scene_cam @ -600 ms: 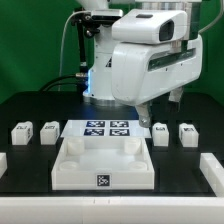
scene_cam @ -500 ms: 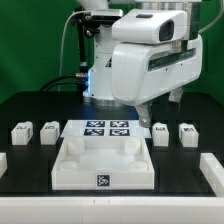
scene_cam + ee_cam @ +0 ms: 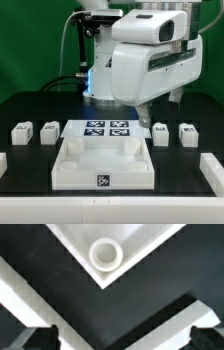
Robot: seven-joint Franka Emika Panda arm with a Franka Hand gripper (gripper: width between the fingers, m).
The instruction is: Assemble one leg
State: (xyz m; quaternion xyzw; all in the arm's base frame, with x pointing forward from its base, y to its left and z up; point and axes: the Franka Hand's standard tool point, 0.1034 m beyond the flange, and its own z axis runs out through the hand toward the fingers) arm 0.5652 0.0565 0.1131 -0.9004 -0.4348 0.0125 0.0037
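Four small white legs with tags stand in a row on the black table: two at the exterior view's left [image 3: 20, 131] [image 3: 49, 129] and two at its right [image 3: 160, 131] [image 3: 186, 131]. The large white tray-like piece [image 3: 70, 168] lies in front of the middle. My gripper [image 3: 148, 111] hangs above the table in front of the right legs, touching nothing. In the wrist view the gripper [image 3: 120, 340] is open and empty, its fingers [image 3: 36, 339] wide apart. Under it a corner of the tray-like piece [image 3: 135, 258] shows, with a round socket [image 3: 106, 253]. No leg shows in the wrist view.
The marker board [image 3: 106, 128] lies flat between the two pairs of legs. White bars lie at the table's front left [image 3: 3, 161] and front right [image 3: 211, 172]. The arm's big white body [image 3: 150, 55] looms over the back of the table.
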